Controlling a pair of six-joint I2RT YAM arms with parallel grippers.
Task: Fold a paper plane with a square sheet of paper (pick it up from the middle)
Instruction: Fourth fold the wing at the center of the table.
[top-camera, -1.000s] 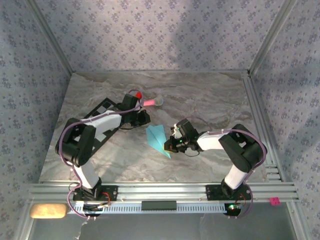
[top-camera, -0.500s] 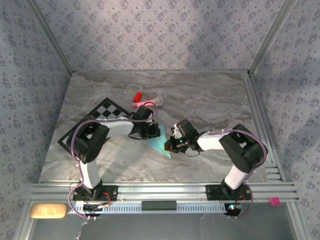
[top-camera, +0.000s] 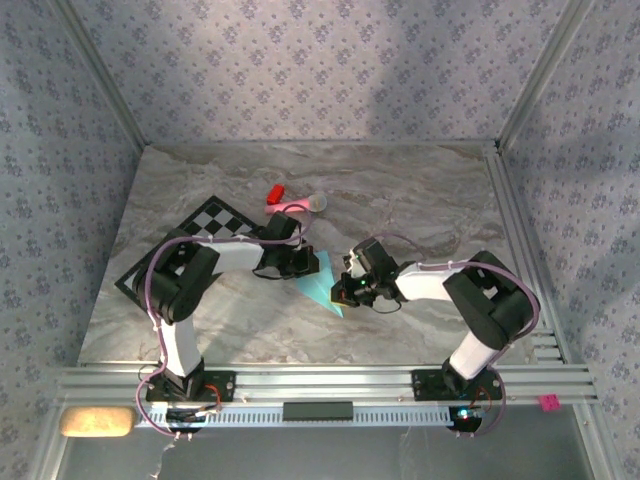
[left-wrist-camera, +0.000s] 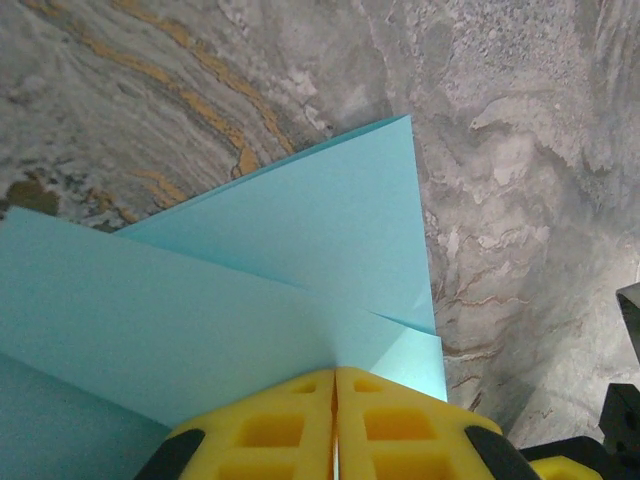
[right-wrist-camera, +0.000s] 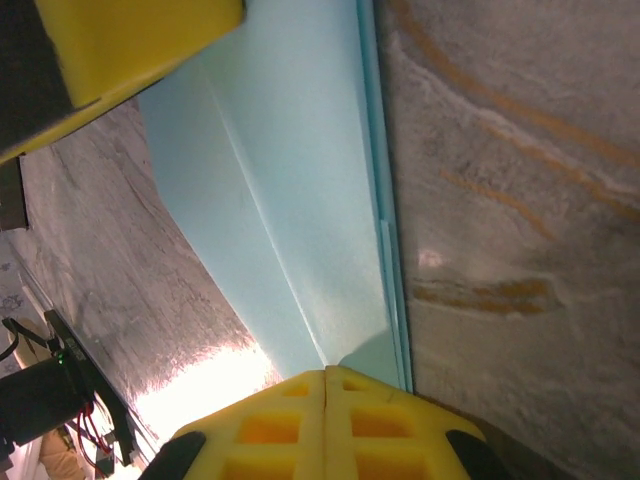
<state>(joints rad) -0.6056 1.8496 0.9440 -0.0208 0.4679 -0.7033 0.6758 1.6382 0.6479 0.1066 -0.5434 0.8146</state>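
The light-blue paper is folded into a pointed paper plane (top-camera: 322, 287) lying mid-table, with its tip toward the front edge. My left gripper (top-camera: 305, 263) is at its wide back end. In the left wrist view its yellow pads (left-wrist-camera: 400, 420) are nearly shut, with a fold of the plane (left-wrist-camera: 250, 270) running into their seam. My right gripper (top-camera: 345, 290) is at the plane's right edge. In the right wrist view the right gripper (right-wrist-camera: 326, 378) is shut where a crease of the plane (right-wrist-camera: 290, 200) meets the pads. A left finger (right-wrist-camera: 120, 40) shows at top left there.
A black-and-white checkered mat (top-camera: 215, 218) lies to the left, partly under the left arm. A pink stick toy (top-camera: 292, 206) with a red piece (top-camera: 274, 192) lies behind the grippers. Aluminium rails (top-camera: 520, 250) border the right and front edges.
The left arm moved a little right and down to the plane's back end, uncovering more of the checkered mat, then stayed put. The right gripper stayed at the plane.
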